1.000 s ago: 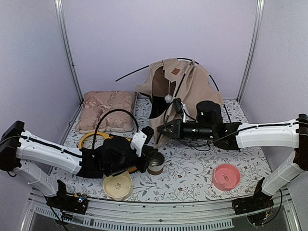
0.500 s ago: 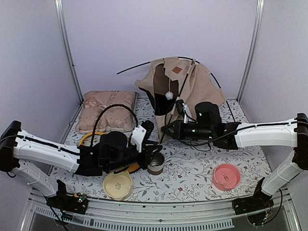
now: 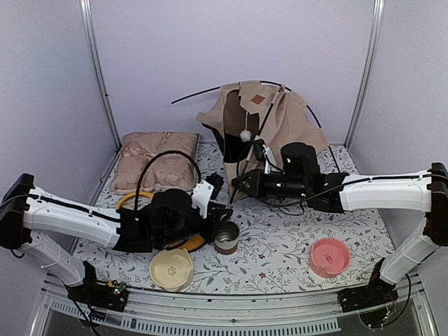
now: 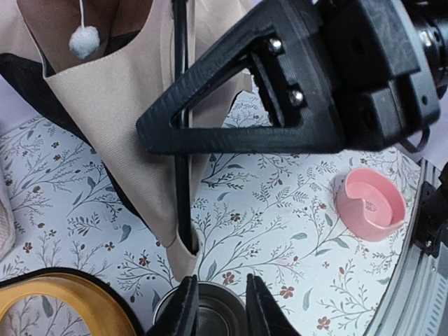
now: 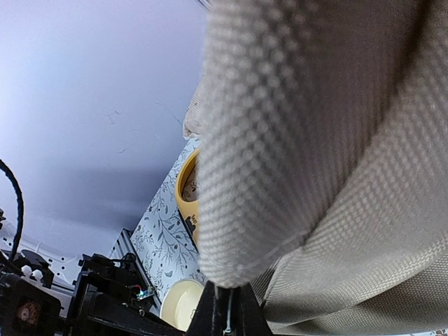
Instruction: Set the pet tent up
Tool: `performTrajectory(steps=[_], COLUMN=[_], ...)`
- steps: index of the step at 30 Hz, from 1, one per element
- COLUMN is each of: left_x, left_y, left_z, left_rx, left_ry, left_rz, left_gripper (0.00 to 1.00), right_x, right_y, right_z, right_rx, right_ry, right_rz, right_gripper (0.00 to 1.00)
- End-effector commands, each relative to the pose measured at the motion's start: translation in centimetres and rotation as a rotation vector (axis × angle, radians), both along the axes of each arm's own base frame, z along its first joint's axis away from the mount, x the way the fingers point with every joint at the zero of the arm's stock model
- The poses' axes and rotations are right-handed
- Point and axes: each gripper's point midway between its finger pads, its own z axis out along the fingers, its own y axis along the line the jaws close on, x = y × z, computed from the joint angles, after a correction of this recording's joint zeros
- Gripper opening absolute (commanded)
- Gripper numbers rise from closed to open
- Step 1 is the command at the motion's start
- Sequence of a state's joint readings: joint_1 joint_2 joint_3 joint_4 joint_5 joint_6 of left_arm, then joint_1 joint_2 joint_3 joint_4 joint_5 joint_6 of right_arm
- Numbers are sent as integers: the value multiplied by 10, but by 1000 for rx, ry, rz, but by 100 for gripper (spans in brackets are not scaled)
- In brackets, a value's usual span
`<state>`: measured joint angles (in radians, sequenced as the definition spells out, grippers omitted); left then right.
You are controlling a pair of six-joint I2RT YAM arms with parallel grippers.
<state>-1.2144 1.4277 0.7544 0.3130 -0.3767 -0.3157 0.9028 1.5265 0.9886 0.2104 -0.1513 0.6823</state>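
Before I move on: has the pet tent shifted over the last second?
Yes. In the top view the pet tent has risen slightly. Its pom-pom and left flap now sit higher up the frame, farther from the unmoved cushion.

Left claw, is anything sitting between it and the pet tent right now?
Nothing visible stands between them. The left claw is open just short of the lower corner of the pet tent. A metal can sits under its fingertips, below the path rather than across it. The right claw pinches the fabric.

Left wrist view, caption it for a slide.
Left claw open at a metal can, facing the pet tent.
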Motion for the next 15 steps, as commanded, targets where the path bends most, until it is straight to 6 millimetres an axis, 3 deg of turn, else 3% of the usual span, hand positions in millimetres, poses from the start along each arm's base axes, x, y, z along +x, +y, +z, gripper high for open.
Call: performTrajectory(steps=[1,9,15], left_x=[15,40,47], left_y=[-8,-14,-11], left_z=[2,-1,-7], left_rx=[24,102,141], left_ry=[-12,-17,-9], left_rz=[30,125,158], left_gripper=[26,24,22], right_x=[5,4,5], right_y=[2,1,1], right_z=[11,16,18], right_rx=[15,19,18], right_ry=[-20,-27,-34], right_rz=[-8,-9,-12], right_gripper=[0,0,0])
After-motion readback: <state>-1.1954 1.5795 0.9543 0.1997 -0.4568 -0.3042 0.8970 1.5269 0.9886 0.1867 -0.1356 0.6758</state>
